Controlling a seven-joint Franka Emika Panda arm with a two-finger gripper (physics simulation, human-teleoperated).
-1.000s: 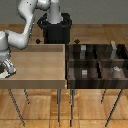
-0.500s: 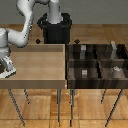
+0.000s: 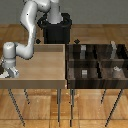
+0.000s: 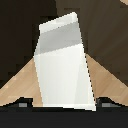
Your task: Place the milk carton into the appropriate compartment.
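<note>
The milk carton (image 4: 62,65) is a pale white box with a gabled top, and it fills the wrist view. It lies on its side on the light wooden table (image 3: 42,67) at the exterior view's far left edge. There only a white sliver of the carton (image 3: 3,76) shows beside the hand. My gripper (image 3: 8,73) is down over it. In the wrist view the gripper (image 4: 65,104) is open, with one dark fingertip (image 4: 24,103) on each side of the carton's base and a small gap left at each side.
A dark wooden bin (image 3: 99,61) with four compartments stands to the exterior view's right of the table. Small grey objects sit in it, among them a cube (image 3: 85,72) and bottle-like shapes (image 3: 114,48). The robot's black base (image 3: 56,30) is behind the table.
The hand has sunk slightly over the carton at the table's left edge. Nothing else has moved.
</note>
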